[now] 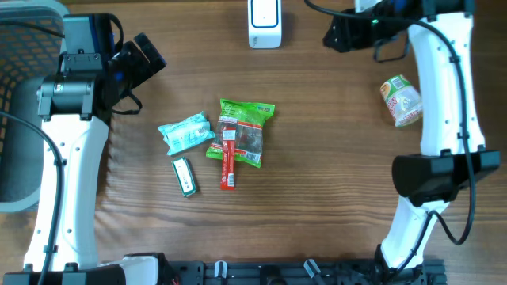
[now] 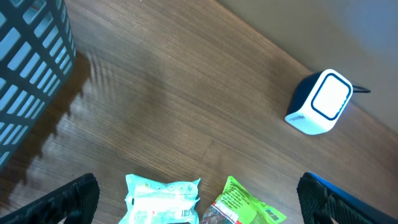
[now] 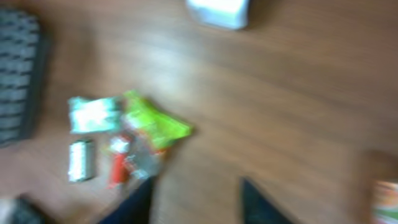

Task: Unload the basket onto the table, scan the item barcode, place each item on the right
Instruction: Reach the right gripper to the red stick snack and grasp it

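Held left claw [image 2: 198,182] wide apart over tabletop [image 1: 333,158], carried right claw [image 3: 198,186] at 1 o'clock, blurred, narrowly apart, empty, faced scanner [image 1: 264,22] at 12 o'clock, green packet [image 1: 247,127] at centre.

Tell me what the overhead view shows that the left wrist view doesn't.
Only the overhead view shows the cup noodles, the small green-and-white pack and the right arm. Only the left wrist view shows the table's far edge behind the scanner. Both show the barcode scanner, the teal packet, the green bag and the basket.
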Robot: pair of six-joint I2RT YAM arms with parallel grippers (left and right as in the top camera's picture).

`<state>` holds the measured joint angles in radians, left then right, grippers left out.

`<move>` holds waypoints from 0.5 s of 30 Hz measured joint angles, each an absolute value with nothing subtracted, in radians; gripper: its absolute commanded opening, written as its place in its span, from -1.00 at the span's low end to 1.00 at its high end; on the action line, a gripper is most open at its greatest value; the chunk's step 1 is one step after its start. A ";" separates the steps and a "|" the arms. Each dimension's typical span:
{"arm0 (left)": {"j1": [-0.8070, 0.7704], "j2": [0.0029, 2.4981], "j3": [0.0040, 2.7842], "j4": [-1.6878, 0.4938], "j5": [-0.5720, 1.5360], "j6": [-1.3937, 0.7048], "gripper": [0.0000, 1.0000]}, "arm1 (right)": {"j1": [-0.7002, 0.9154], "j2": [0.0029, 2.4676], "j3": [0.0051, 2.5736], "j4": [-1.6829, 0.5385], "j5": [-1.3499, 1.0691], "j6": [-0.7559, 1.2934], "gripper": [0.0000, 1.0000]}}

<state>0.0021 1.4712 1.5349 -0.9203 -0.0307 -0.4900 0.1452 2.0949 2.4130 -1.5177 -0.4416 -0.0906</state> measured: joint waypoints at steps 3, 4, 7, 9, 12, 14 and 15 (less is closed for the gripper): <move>0.002 1.471 1.535 -0.920 -0.031 -0.490 1.00 | 0.199 2.095 2.354 -1.506 -0.499 -0.045 -0.52; 0.002 1.471 1.535 -0.921 -0.031 -0.490 1.00 | 0.224 2.095 2.325 -1.494 -0.511 -0.030 -0.51; 0.002 1.471 1.535 -0.920 -0.031 -0.490 1.00 | 0.298 2.096 2.226 -1.431 -0.535 0.019 -0.23; 0.002 1.471 1.535 -0.921 -0.031 -0.490 1.00 | 0.359 2.096 2.140 -1.344 -0.536 0.053 0.09; 0.002 1.471 1.535 -0.920 -0.031 -0.490 1.00 | 0.432 2.099 2.043 -1.238 -0.521 0.112 0.34; 0.002 1.471 1.535 -0.920 -0.031 -0.490 1.00 | 0.484 2.103 1.974 -1.171 -0.508 0.158 0.39; 0.002 1.471 1.535 -0.920 -0.031 -0.490 1.00 | 0.509 2.104 1.939 -1.139 -0.504 0.177 0.39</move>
